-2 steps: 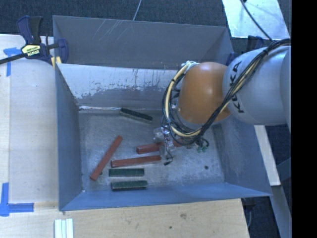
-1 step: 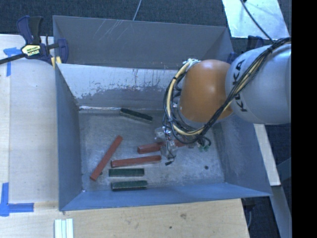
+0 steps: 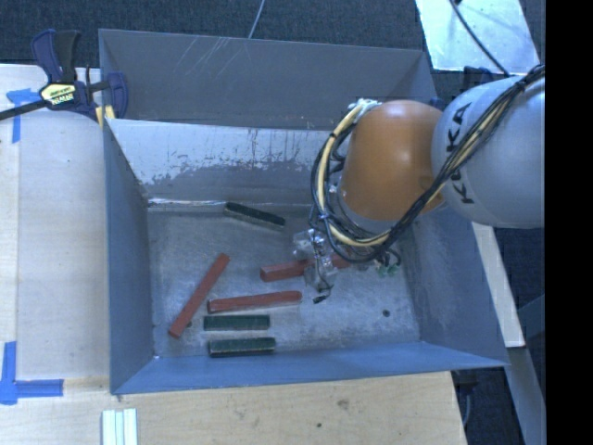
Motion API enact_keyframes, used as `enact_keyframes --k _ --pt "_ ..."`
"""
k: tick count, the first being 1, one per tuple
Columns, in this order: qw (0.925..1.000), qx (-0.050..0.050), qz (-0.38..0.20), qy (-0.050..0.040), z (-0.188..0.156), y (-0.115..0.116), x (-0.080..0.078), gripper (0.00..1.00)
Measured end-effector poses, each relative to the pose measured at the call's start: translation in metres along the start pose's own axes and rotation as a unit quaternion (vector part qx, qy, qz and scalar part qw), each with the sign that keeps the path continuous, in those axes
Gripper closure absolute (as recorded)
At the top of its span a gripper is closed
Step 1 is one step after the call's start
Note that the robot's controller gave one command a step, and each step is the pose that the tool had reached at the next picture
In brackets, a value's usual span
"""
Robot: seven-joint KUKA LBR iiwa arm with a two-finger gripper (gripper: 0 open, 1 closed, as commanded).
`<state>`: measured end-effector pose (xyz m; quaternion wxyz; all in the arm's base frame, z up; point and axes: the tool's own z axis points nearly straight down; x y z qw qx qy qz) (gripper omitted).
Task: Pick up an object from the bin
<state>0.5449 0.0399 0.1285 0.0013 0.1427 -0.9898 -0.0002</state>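
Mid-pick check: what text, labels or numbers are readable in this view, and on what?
"KUKA": black letters running sideways on the grey arm link, partly crossed by cables.
Nothing readable on the bin, the red sticks or the dark green sticks.

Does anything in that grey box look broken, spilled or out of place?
Nothing looks broken or spilled. The pieces just lie loose: one red-brown stick lies aslant at the left, and a dark stick lies apart near the back wall, whose paint is scratched.
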Motion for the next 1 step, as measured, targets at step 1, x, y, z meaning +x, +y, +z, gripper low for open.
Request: enact_keyframes --k 1 --pt "1.0000 0.001 0.000 -0.0036 -0.0156 -0.0005 -0.0016 1.00"
